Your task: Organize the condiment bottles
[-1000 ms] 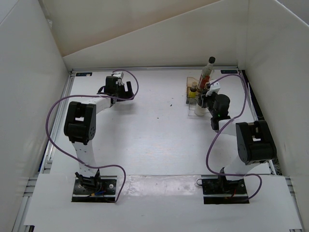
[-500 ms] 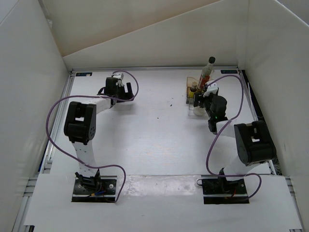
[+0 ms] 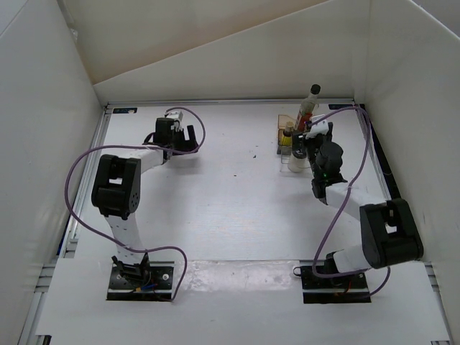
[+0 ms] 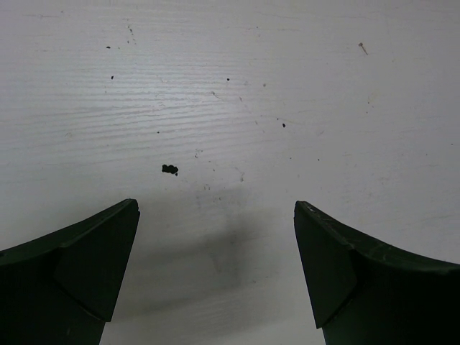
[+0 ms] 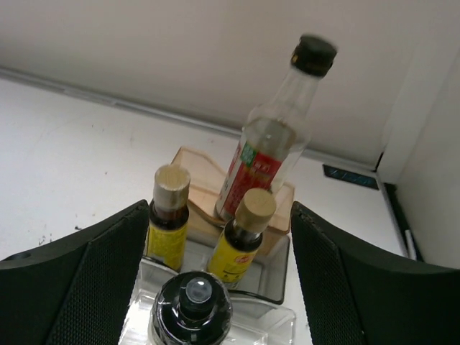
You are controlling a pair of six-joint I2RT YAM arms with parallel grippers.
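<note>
Right pincer (image 5: pixel 221 214), released, is raised above the squat bottle (image 5: pixel 190 310), grouped with the others in the tray (image 5: pixel 276 277) for order; left pincer (image 4: pixel 215 215) hangs released.

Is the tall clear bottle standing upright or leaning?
Leaning: the tall bottle slants, its black cap toward the right, while the two yellow bottles in front stand straight.

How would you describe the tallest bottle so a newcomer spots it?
At the white table's far right corner sits a clear, brownish rectangular tray. The tall clear glass bottle stands at its far end. Its black cap, red label and height over the two small yellow tan-capped bottles and the squat dark-capped bottle set it apart.
</note>
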